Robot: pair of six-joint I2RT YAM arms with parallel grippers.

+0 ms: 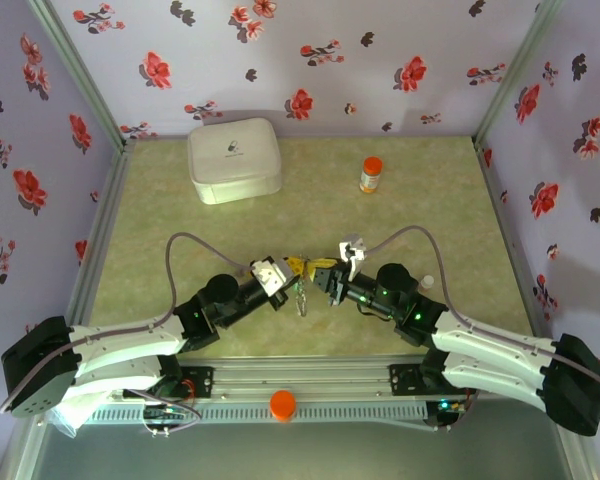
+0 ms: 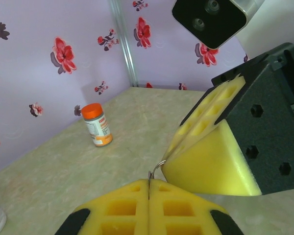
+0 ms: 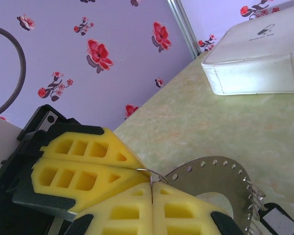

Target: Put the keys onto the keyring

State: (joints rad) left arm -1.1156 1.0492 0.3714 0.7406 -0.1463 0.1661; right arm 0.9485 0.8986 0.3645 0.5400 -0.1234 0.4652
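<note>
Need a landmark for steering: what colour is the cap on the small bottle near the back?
Orange cap on the bottle; shows best in the left wrist view.

finger pads (image 3: 122, 213): yellow foam, matt
keyring (image 3: 210, 169): grey, dull, full of little holes
wire loop (image 3: 148, 171): thin shiny metal
white case (image 3: 255, 63): smooth, slightly shiny
bottle cap (image 2: 93, 111): orange plastic

White arms (image 1: 120, 345) with black joints trail grey cables (image 1: 172, 250); left hand (image 2: 148, 191) and right hand (image 3: 152, 193) carry gridded yellow foam pads (image 2: 206, 166).
</note>
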